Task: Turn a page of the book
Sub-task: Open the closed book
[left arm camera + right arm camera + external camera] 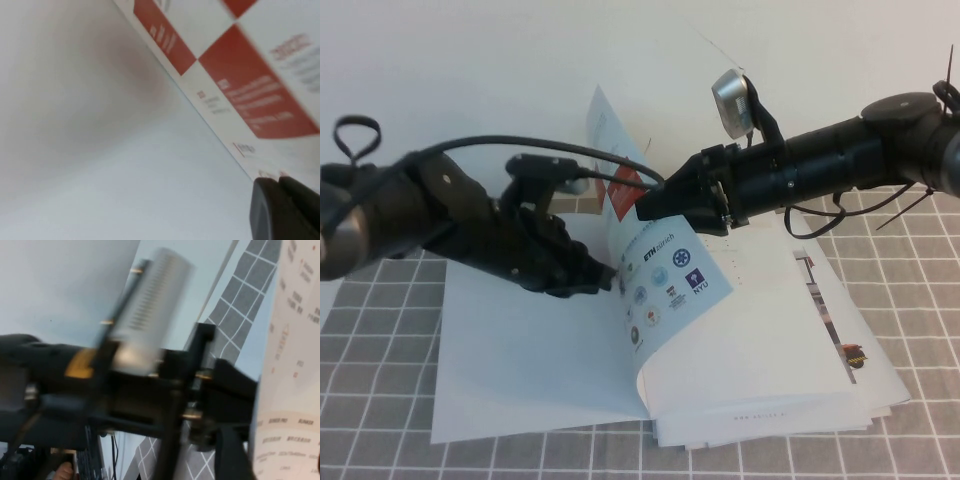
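The book (pixel 520 370) lies open on the checked cloth. The page (pixel 665 275) stands up from the spine, with red-and-white checker blocks above rows of logos. My right gripper (pixel 650 207) is partly open beside the page about halfway up its height. In the right wrist view the page's small-text side (pixel 292 365) shows beside one dark finger (pixel 232 455); the other finger is hidden. My left gripper (pixel 605 278) is shut, and its tips touch the page's lower left edge. The left wrist view shows the checker side (pixel 260 75) and the fingertips (pixel 267 200) against it.
A grey checked tablecloth (pixel 380 320) covers the table. Photo-printed sheets (pixel 850 355) stick out under the book's right half. The left arm (pixel 125 400) crosses the right wrist view close to the page. A plain white wall is behind.
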